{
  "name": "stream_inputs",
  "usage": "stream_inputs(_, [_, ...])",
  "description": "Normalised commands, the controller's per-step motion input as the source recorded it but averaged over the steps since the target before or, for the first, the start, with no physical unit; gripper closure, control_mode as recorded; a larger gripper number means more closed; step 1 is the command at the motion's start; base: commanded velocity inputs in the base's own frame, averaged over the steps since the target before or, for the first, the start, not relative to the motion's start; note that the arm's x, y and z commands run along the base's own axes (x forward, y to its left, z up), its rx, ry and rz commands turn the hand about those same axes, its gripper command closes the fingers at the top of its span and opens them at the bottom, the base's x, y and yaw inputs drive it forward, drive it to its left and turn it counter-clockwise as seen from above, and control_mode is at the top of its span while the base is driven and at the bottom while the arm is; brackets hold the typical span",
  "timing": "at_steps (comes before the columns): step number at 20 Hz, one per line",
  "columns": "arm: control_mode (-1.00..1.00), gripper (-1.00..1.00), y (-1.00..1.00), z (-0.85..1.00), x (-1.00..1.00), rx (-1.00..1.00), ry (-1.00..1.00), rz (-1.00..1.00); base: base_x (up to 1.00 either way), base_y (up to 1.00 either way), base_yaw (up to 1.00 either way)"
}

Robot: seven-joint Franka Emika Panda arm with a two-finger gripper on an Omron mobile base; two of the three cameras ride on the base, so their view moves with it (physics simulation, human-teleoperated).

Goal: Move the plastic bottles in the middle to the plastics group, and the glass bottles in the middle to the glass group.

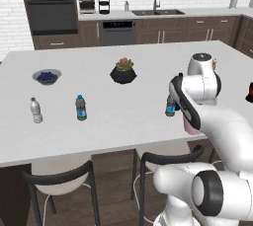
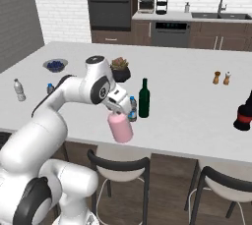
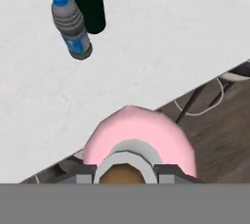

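- Gripper (image 2: 116, 112) is closed on the neck of the pink bottle (image 2: 120, 127); bottle hangs upright under the hand, lifted off the counter (image 2: 197, 116), at its near edge.
- Hand view: pink bottle (image 3: 141, 142) sits right below the fingers (image 3: 168, 171), clamped either side of the neck; its body overlaps the counter edge, floor beyond.
- Green bottle (image 2: 143, 98) stands upright on the counter just right of the gripper, not touching the pink one.
- Blue-label bottle (image 2: 132, 109) stands between hand and green bottle, close to both; in hand view it (image 3: 72, 25) is just beside the green bottle's base (image 3: 88, 0).
- Left base view: that blue-label bottle (image 1: 170, 106) peeks out beside the arm.
- Plastics group at far left of counter: pale bottle (image 1: 35, 110) and second blue-label bottle (image 1: 81, 107), near each other, upright.
- Glass group at right edge: dark reddish-black bottle (image 2: 242, 112), partly seen.
- Plant pot (image 1: 123, 71) mid-counter, blueberry bowl (image 1: 47, 76) left-back.
- Two orange shakers (image 2: 221, 78) back right, well apart from the arm.
- Stools (image 2: 118, 167) tucked under the near edge.
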Motion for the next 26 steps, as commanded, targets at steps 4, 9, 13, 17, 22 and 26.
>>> stream_inputs(4, [-1.0, 1.0, -1.0, 0.0, 0.0, 0.0, 0.05, -0.07, 0.0, 0.0, 0.0])
stream_inputs(9, [-1.0, 1.0, -1.0, 0.0, 0.06, 0.0, 0.0, -0.02, 0.0, 0.0, 0.0])
stream_inputs(13, [-1.0, 1.0, -1.0, 0.0, 0.12, 0.0, 0.0, 0.0, 0.0, 0.0, 0.0])
stream_inputs(17, [-1.0, 1.0, -1.0, 0.0, 0.1, 0.0, 0.0, 0.0, 0.0, 0.0, 0.0])
stream_inputs(22, [-1.0, 1.0, -0.94, 0.0, 0.16, 0.0, 0.0, 0.0, 0.0, 0.0, 0.0])
stream_inputs(26, [-1.0, 1.0, -0.94, 0.0, 0.21, 0.0, 0.0, 0.0, 0.0, 0.0, 0.0])
